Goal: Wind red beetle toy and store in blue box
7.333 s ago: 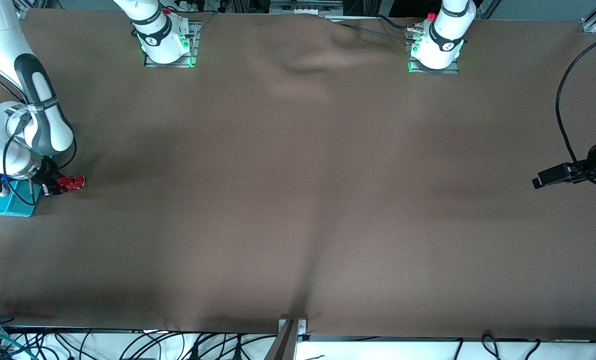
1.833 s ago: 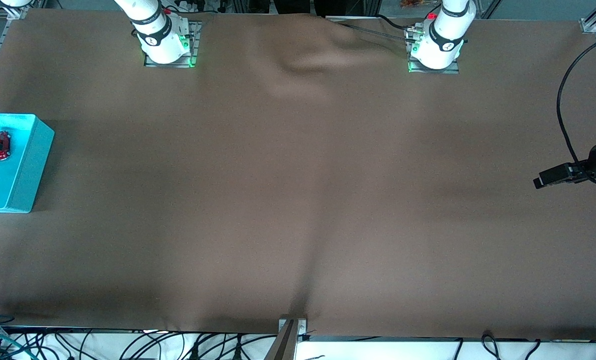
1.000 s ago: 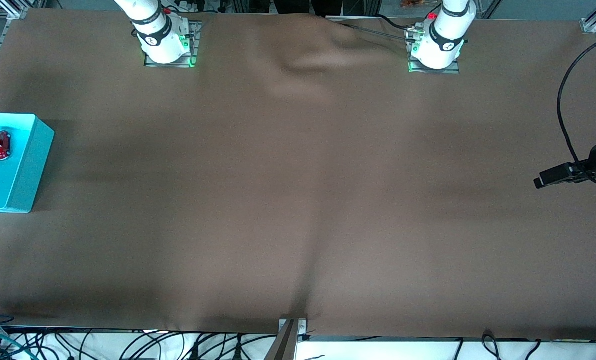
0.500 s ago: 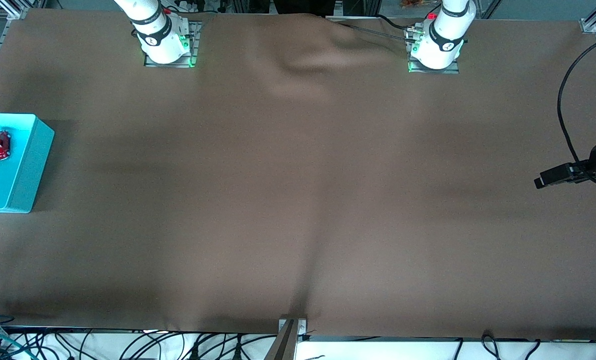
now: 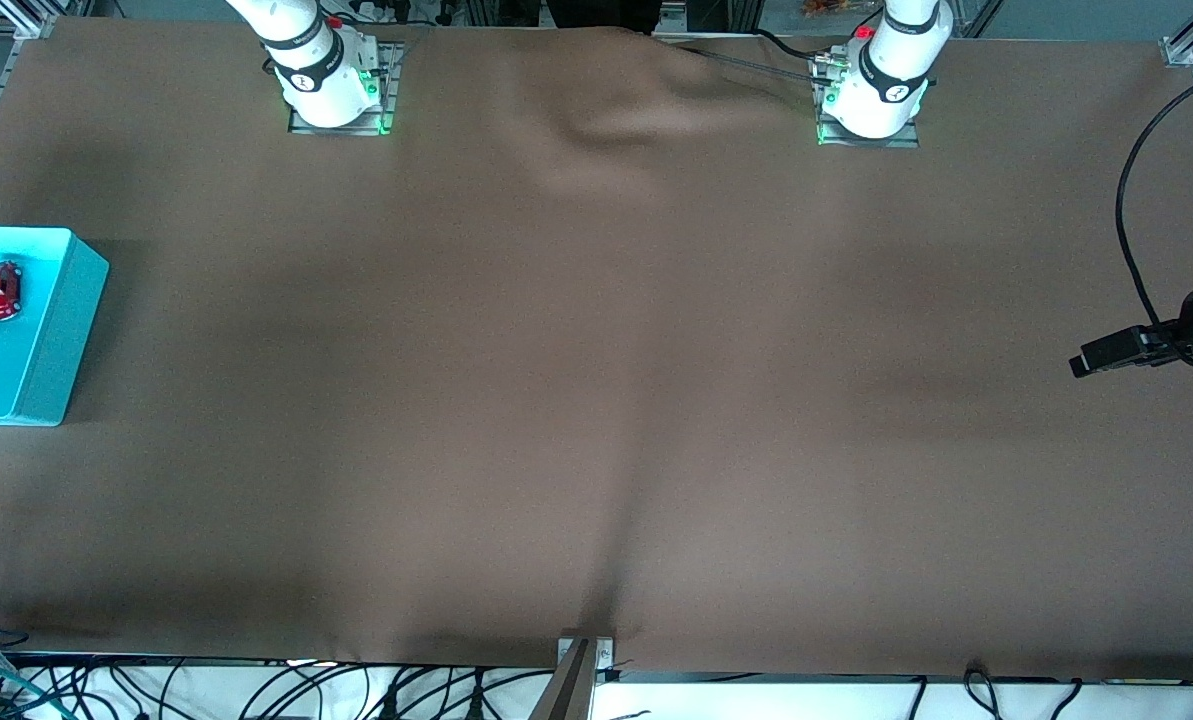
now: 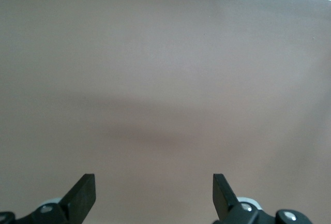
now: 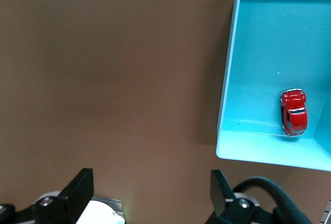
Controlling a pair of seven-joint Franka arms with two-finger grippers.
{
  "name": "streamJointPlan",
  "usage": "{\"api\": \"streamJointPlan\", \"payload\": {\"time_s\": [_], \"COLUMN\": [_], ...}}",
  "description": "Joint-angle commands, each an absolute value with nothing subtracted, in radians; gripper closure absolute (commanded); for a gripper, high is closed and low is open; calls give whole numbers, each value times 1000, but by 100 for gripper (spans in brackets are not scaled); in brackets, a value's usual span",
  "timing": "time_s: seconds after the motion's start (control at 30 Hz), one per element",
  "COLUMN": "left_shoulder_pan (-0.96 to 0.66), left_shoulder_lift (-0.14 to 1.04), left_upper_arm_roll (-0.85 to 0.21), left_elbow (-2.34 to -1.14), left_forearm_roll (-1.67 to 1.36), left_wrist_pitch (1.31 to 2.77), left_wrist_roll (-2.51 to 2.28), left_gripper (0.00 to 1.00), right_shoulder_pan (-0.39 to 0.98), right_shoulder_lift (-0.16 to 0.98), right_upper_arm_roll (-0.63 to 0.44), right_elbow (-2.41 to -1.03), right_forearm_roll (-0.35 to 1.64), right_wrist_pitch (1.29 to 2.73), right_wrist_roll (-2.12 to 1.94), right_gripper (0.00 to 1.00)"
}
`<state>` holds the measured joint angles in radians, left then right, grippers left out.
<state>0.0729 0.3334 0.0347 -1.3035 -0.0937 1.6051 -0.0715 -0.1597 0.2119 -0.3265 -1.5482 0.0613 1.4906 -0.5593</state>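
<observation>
Since 1 s ago the right gripper [image 7: 150, 193] has pulled up off the red beetle toy [image 5: 0, 290], fingers spread w/ nothing between. Toy sits in the blue box [image 5: 56, 330] (at the right arm's end of the table), apart from the gripper. Left gripper [image 6: 154, 195] waits over bare brown cloth [image 5: 596, 400], fingers spread.

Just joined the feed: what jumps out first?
The blue box at the right arm's end of the table, with the red toy lying inside it, on its floor. The right claw is open above the cloth beside the box; the left claw waits open over cloth.
</observation>
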Motion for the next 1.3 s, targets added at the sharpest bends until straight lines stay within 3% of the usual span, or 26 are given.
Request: {"api": "streamJointPlan", "payload": {"time_s": [0.0,0.2,0.7,1.27], "left_shoulder_pan": [74,74,74,74], "left_shoulder_lift": [325,325,324,324], "left_upper_arm_roll": [37,37,35,35], "left_elbow": [-1298,-1298,-1298,-1298], "left_forearm_roll": [-86,-86,-86,-86], "left_wrist_pitch": [1589,1588,1589,1588], "left_wrist_roll": [-52,-52,-52,-52], "left_gripper": [0,0,0,0], "right_shoulder_pan": [-63,37,156,132], "right_shoulder_lift": [146,100,9,-14], "right_upper_arm_roll": [-363,-405,-390,-184], "right_elbow": [-1589,-1601,-1600,-1591], "right_forearm_roll": [43,43,44,20], "right_wrist_pitch": [1465,1448,1351,1313], "right_wrist_roll": [-545,-543,-434,-163], "right_gripper": [0,0,0,0]}}
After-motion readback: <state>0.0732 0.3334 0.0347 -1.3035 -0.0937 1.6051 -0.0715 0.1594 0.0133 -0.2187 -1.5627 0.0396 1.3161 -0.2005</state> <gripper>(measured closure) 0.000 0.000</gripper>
